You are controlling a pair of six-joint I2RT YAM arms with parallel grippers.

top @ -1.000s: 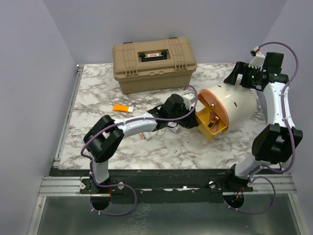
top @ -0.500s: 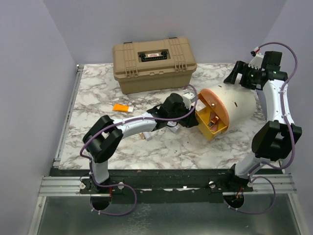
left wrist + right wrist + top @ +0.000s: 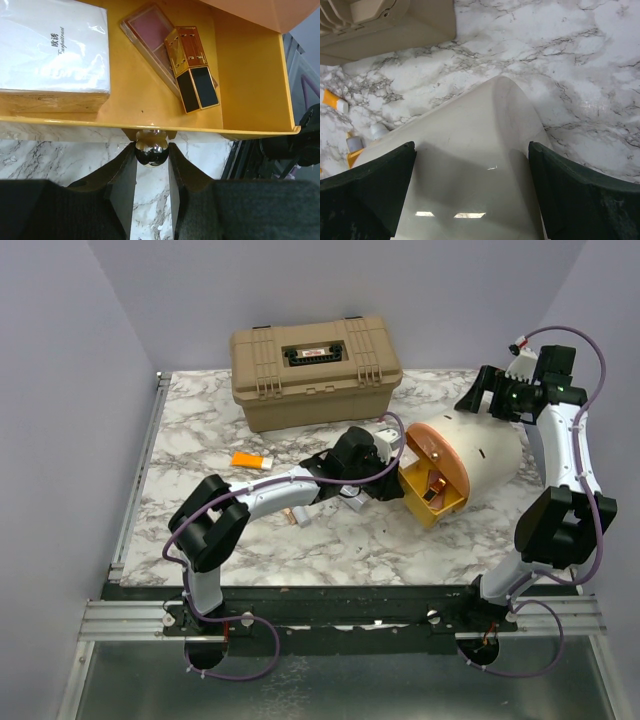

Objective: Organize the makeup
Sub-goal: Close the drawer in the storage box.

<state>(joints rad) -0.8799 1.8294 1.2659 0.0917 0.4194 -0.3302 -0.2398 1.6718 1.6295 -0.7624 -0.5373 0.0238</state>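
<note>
Roughly midway, judging by layout. Stowed in yellow drawer [image 3: 250, 85] of cream round pouch [image 3: 480, 455]: white box [image 3: 50, 45] at one end, blush palette [image 3: 147, 27] at the other with gold-and-black lipstick [image 3: 192, 67] lying partly on top of it. Loose on marble table [image 3: 200, 430]: orange tube [image 3: 251, 460] out left, well apart from pouch; pale tubes [image 3: 376, 131] just beside pouch's far-left side; small pieces [image 3: 299, 516] under left forearm, too hidden to name. Tan hard case [image 3: 315, 370] at far edge, lid shut, neither arm on it. Probably several items to collect yet, then drawer to push in.

Left arm: stretched low across table towards right, wrist level with drawer front. Left gripper [image 3: 151, 160] narrowed, pinching chrome ball knob [image 3: 152, 148] on drawer's front lip, one finger touching each side. Drawer slid out, contents exposed.

Right arm: elbow high at right edge, forearm reaching over pouch from far right. Right gripper [image 3: 471, 172] spread wide, fingers straddling pouch's cream shell, one either side; contact with shell not clear from wrist view. Looks like bracing pouch while left works drawer.
</note>
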